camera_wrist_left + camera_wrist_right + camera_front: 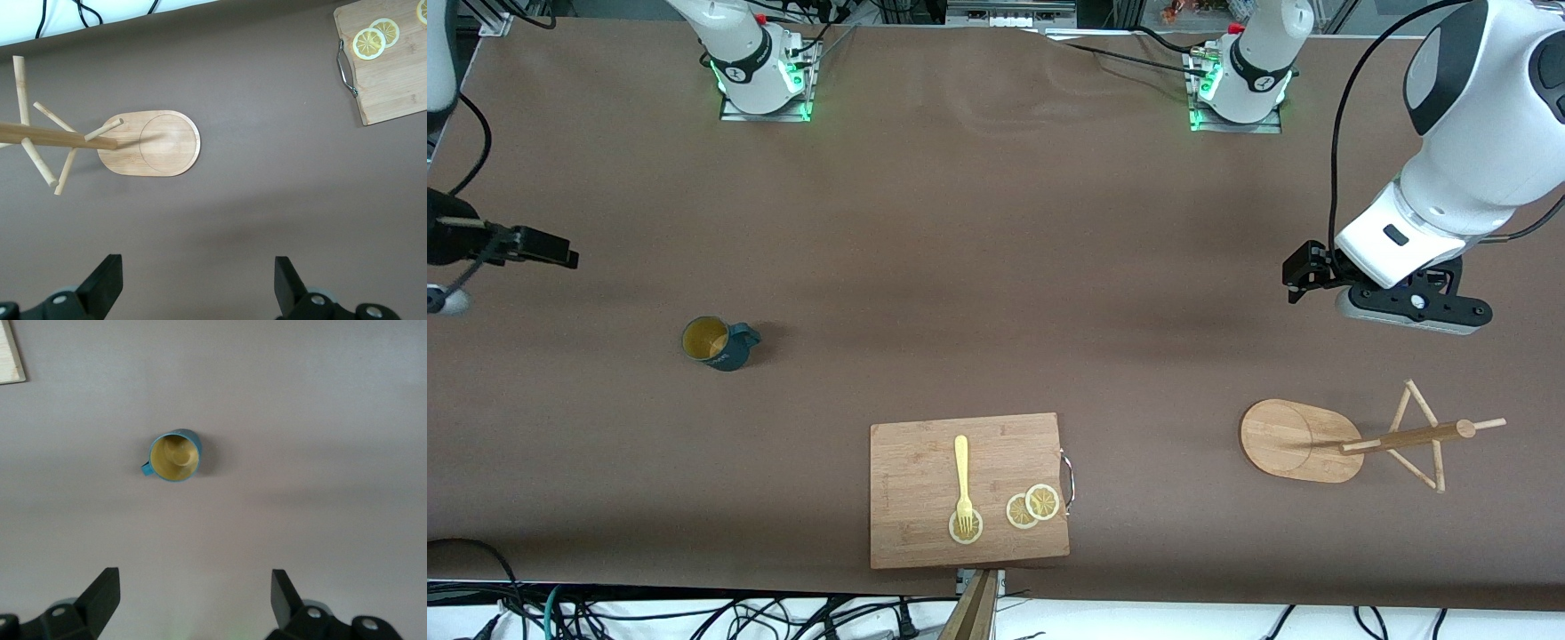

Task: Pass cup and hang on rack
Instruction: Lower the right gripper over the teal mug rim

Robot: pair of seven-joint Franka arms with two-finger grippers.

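The dark teal cup [716,343] stands upright on the brown table toward the right arm's end, yellowish inside, handle pointing toward the table's middle. It also shows in the right wrist view [175,457]. My right gripper [551,250] hangs open and empty above the table near that end, apart from the cup; its open jaws show in the right wrist view [195,595]. The wooden rack [1300,441] stands at the left arm's end, with post and pegs [1414,436]. My left gripper [1304,272] hovers open and empty over the table beside the rack [151,143], as its wrist view shows [198,280].
A rectangular wooden cutting board [911,462] lies near the front edge at the table's middle, with a yellow fork [962,480] and lemon slices [1033,507] on it. Its metal handle [345,68] shows in the left wrist view. Cables hang below the front edge.
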